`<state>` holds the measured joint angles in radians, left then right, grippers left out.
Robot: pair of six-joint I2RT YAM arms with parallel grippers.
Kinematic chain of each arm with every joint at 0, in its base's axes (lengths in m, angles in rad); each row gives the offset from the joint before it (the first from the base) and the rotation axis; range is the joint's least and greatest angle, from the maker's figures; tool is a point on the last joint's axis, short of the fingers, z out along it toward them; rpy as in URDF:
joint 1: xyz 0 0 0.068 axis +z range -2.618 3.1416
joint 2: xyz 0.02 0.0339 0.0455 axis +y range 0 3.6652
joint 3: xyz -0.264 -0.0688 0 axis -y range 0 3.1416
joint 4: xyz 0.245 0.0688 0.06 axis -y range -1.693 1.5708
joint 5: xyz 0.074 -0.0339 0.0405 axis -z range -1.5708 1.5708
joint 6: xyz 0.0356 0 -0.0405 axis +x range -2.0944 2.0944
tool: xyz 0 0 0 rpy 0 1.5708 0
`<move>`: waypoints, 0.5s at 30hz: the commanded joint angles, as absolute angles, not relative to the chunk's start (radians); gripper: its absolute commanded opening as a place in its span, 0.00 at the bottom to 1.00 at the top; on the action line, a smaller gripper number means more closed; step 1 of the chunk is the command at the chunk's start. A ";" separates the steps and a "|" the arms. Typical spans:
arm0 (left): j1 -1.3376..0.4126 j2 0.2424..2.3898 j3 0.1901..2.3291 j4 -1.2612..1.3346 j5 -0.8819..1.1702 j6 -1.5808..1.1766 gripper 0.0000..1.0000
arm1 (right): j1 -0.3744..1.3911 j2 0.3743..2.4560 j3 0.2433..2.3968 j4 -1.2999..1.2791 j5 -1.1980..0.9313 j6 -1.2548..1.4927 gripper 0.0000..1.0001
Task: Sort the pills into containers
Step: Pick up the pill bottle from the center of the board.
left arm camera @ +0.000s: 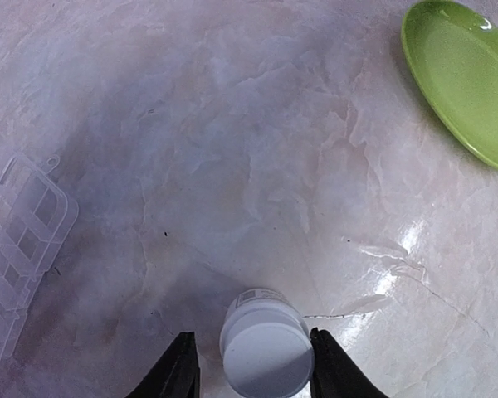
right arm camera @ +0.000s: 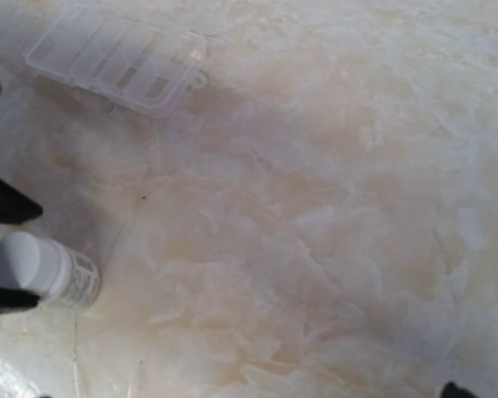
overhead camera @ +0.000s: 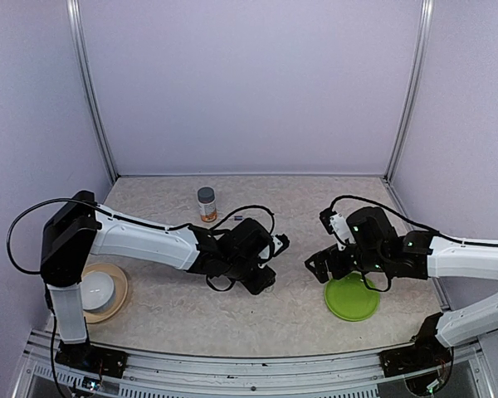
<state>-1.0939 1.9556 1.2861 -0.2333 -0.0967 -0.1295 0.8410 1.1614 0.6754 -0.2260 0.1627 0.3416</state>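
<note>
The small white-capped vial (left arm camera: 266, 352) is seen standing on the marbled worktop (overhead camera: 299, 199), flanked by the fingers of the left pincer (left arm camera: 253, 356). One finger is pressed close to the cap while a narrow gap is left at the other, so the vial is bracketed but not clamped. The right pincer (overhead camera: 319, 242) is held wide open above the green plate (overhead camera: 352, 298). The gray-capped bottle (overhead camera: 206, 204) is set well apart, toward the back wall.
</note>
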 commanded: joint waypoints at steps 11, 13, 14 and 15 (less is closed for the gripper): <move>-1.098 1.952 1.293 -0.200 -0.056 -0.132 0.22 | 0.831 1.170 0.645 -0.168 0.148 0.338 1.00; -1.097 1.937 1.287 -0.197 -0.054 -0.132 0.21 | 0.831 1.170 0.634 -0.143 0.116 0.317 1.00; -1.096 1.923 1.281 -0.193 -0.051 -0.130 0.21 | 0.831 1.168 0.626 -0.126 0.087 0.301 1.00; -1.095 1.909 1.273 -0.188 -0.042 -0.126 0.20 | 0.831 1.165 0.619 -0.105 0.057 0.283 1.00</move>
<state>-1.0939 1.9572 1.2858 -0.2245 -0.0669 -0.1295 0.8410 1.1633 0.6506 -0.1818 0.1402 0.3305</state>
